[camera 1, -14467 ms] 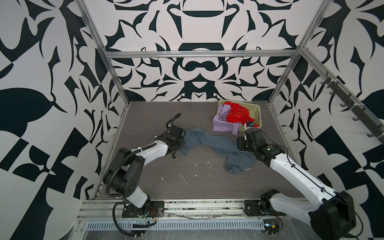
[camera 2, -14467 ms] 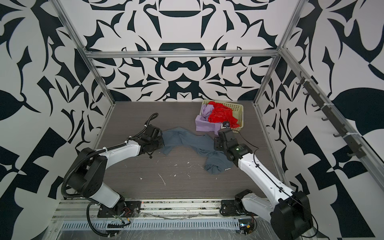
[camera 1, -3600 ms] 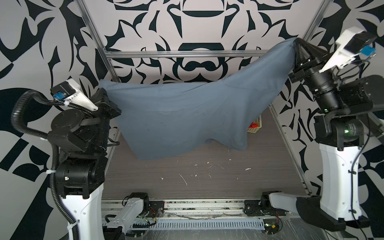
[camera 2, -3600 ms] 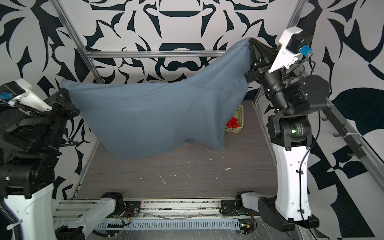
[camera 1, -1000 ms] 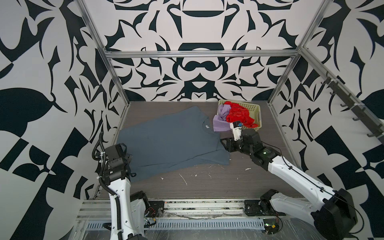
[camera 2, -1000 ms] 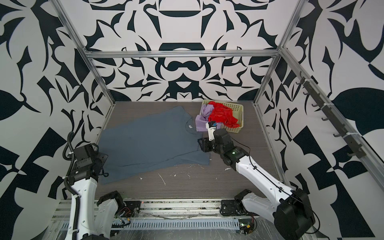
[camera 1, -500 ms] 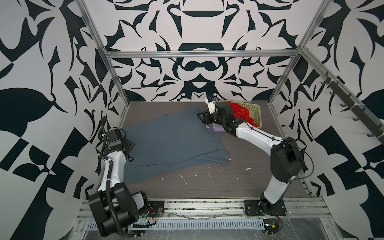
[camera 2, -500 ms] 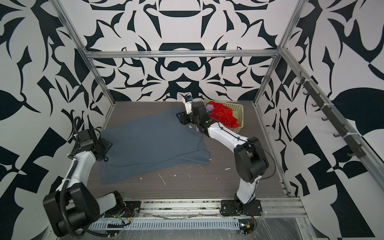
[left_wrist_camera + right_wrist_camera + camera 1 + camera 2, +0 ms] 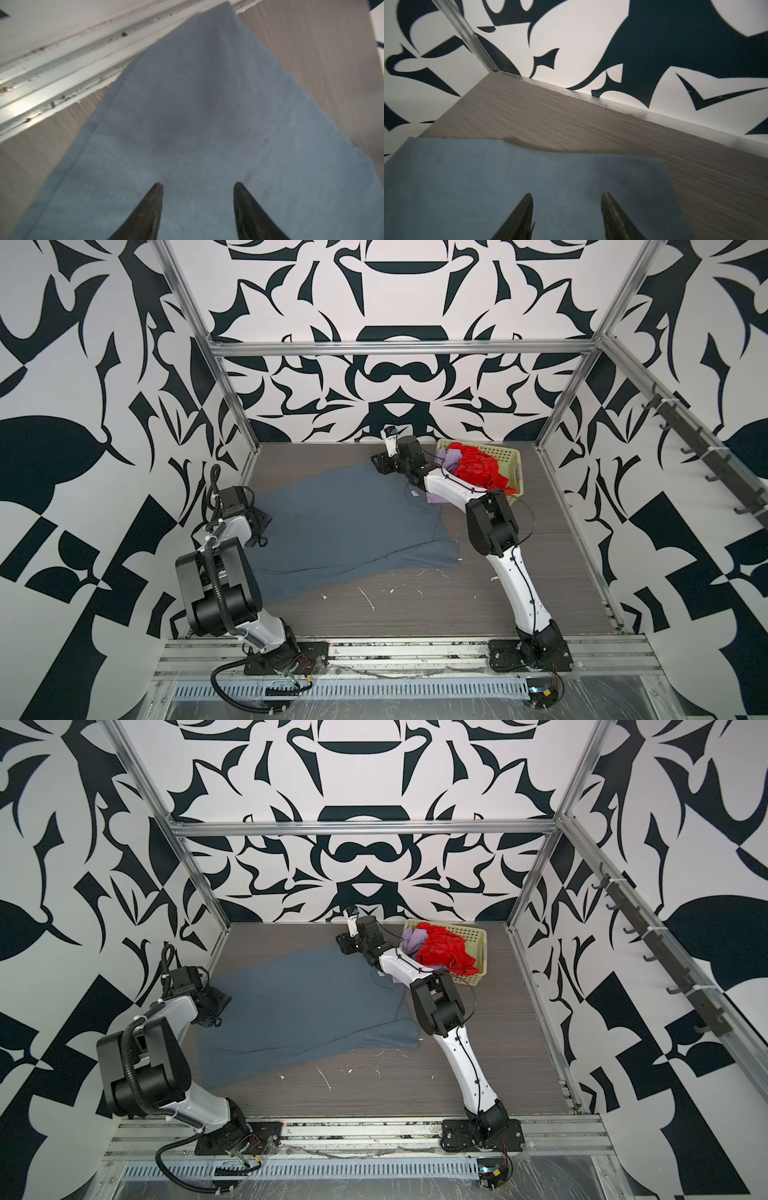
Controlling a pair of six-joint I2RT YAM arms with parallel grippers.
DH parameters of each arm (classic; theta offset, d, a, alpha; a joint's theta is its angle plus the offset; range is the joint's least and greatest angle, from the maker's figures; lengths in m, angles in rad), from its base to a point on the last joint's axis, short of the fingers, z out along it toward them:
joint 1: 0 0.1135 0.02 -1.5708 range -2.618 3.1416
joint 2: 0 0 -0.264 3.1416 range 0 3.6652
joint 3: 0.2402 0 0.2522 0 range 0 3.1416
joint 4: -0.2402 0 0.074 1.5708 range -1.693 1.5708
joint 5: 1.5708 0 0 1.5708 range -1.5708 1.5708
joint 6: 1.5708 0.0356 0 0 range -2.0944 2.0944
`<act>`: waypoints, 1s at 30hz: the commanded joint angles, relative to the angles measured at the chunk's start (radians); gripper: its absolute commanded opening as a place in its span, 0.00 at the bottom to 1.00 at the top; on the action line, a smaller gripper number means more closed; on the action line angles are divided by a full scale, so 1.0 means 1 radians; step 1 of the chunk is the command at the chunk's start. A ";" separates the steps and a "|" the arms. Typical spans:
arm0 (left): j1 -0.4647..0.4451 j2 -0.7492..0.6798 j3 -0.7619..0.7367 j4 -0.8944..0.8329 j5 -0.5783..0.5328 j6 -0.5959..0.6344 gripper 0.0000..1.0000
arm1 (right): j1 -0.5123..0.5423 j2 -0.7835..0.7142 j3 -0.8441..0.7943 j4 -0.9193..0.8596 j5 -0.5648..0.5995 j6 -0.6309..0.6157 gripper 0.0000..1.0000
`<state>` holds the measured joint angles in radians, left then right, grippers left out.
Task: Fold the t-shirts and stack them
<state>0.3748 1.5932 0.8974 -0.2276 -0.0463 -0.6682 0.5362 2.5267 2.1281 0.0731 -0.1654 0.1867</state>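
Because the cloth beneath both tools is thin, limp and light, it will likely sag, crease and drag on the surface rather than hold a shape. A flat single layer gives little to pinch. The stitched hem, the corners and the sleeve ends look like the surest holds, taken at matching points by both tools so that a fold falls even.

The left tool (image 9: 198, 186) stands about half open with nothing between its fingers, poised over the blue-grey shirt (image 9: 207, 124) beside its hem. The right tool (image 9: 566, 195) is parted much the same and also empty, over a far corner of that shirt near the back wall. The wrist views are too close to settle whether either fingertip presses the fabric or only hovers.

In both top views the blue-grey shirt lies spread nearly flat across the left and middle of the surface (image 9: 415, 605), collar toward the basket (image 9: 513, 458). The red shirt (image 9: 476, 466) and lilac shirt (image 9: 451, 456) sit heaped in that basket at the back right, unfolded.
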 commanded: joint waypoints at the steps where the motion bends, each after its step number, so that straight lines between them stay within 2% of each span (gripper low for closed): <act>1: 0.005 0.030 0.045 0.036 0.017 0.006 0.57 | 0.002 0.027 0.138 -0.049 0.110 -0.057 0.59; 7: 0.005 0.054 0.063 0.031 -0.014 0.039 0.57 | -0.009 0.175 0.427 -0.276 0.143 -0.056 0.61; 13: 0.005 0.039 0.043 0.034 -0.017 0.046 0.57 | -0.031 0.191 0.390 -0.200 0.213 -0.027 0.69; 15: 0.005 0.032 0.035 0.036 -0.017 0.050 0.57 | -0.052 0.207 0.411 -0.196 0.177 0.012 0.71; 21: 0.006 0.016 0.040 0.022 -0.046 0.059 0.57 | -0.103 0.265 0.466 -0.193 -0.056 0.089 0.72; 30: 0.010 -0.018 0.042 -0.012 -0.087 0.081 0.58 | -0.105 0.351 0.561 -0.196 -0.220 0.123 0.64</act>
<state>0.3763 1.6142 0.9367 -0.2134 -0.0982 -0.6071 0.4072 2.8990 2.6312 -0.1440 -0.2817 0.2825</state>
